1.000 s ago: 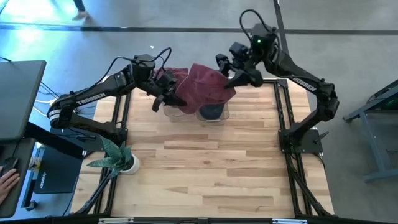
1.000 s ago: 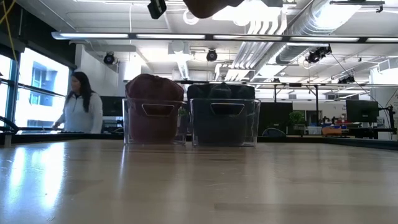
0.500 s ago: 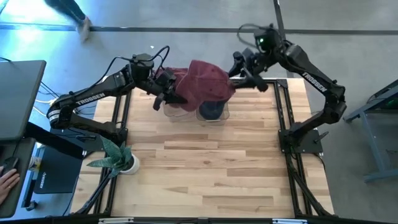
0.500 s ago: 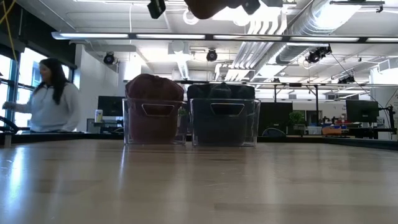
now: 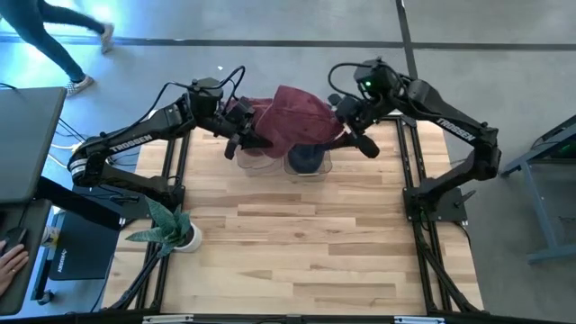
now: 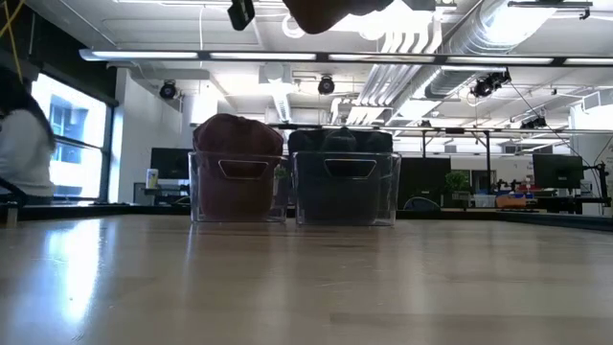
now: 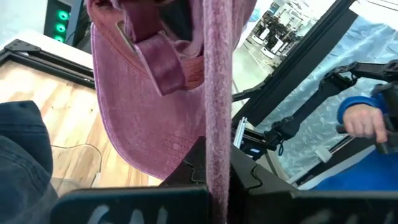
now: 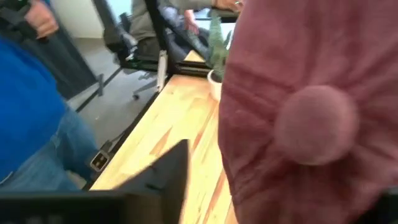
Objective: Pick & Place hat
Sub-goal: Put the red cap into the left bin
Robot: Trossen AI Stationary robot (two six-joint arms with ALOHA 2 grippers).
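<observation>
You had the maroon hat (image 5: 292, 121) held above the two clear bins (image 5: 286, 162) at the counter's (image 5: 297, 243) twelve o'clock edge. The left gripper's (image 5: 245, 135) jaws were clamped on its fabric. The right gripper (image 5: 351, 130) sat against its three o'clock side; I could not tell how its jaws stood.

An open-plan robotics lab or industrial workspace. Above the wooden table (image 6: 306, 278) run exposed white ducts (image 6: 421, 38) and long strip lights (image 6: 287, 56), with ceiling-mounted cameras (image 6: 327, 85) among them. Behind the table stand desks with computer monitors (image 6: 558, 171), and large windows (image 6: 72, 144) lie to one side. Around the table's black metal frame (image 5: 412, 171) the floor is polished grey concrete (image 5: 225, 27), where a person (image 5: 54, 36) walks.
</observation>
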